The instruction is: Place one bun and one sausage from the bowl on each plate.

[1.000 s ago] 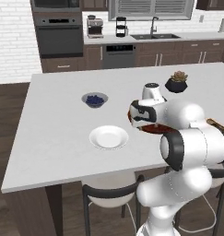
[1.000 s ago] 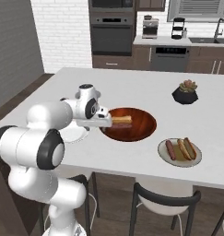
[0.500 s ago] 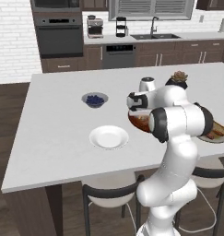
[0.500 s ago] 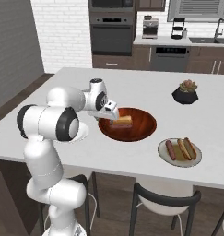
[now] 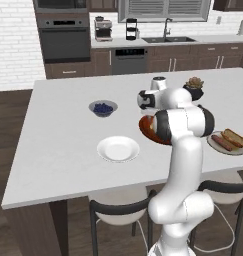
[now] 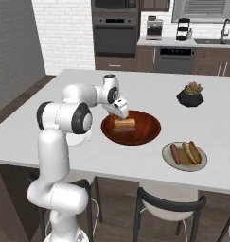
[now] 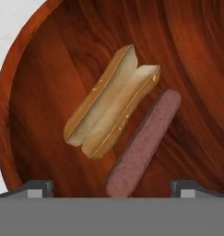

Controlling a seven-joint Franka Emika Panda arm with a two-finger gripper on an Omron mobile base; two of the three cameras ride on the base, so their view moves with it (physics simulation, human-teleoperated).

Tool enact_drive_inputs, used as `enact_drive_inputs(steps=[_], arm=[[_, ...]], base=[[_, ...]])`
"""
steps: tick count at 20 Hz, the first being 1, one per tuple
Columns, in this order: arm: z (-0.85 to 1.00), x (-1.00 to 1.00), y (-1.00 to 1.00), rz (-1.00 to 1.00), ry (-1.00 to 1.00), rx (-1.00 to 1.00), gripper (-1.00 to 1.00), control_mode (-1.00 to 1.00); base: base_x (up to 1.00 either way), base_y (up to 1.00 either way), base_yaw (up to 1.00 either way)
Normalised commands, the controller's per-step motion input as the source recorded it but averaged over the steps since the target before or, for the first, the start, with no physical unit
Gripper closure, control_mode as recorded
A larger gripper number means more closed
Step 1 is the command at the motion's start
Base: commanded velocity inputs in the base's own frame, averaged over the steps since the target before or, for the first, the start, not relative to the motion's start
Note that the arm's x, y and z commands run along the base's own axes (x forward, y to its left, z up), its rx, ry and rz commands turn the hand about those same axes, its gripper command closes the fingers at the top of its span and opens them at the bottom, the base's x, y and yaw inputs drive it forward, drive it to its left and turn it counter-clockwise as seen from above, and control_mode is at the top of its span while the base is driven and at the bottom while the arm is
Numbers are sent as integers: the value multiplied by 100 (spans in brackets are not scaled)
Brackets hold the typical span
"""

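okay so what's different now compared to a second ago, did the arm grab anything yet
Nothing grabbed yet. The arm swung forward, carrying the open end effector over the bowl, above the bun and sausage lying there. The filled plate, the white plate and the berry bowl stayed put.

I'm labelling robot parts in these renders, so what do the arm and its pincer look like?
The arm is glossy white with rounded, tube-like segments and dark grey bands at the joints. No cables or markings are visible. The pincer ends in two small, dark grey, square fingertips.
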Motion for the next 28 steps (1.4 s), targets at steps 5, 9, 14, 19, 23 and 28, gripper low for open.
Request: enact_drive_inputs(steps=[5, 9, 14, 19, 23, 28], arm=[[-14, 10, -25, -9, -1, 9, -100, -100], [-17, 0, -24, -4, 0, 7, -100, -100], [-17, 0, -17, -3, 0, 4, -100, -100], [-18, 1, -2, -7, 0, 1, -100, -100], [-10, 15, 0, -7, 0, 1, -100, -100], [-10, 13, 0, -6, 0, 2, -100, -100]], base=[[0, 0, 0], [0, 0, 0], [0, 0, 0], [0, 0, 0], [0, 0, 0], [0, 0, 0]])
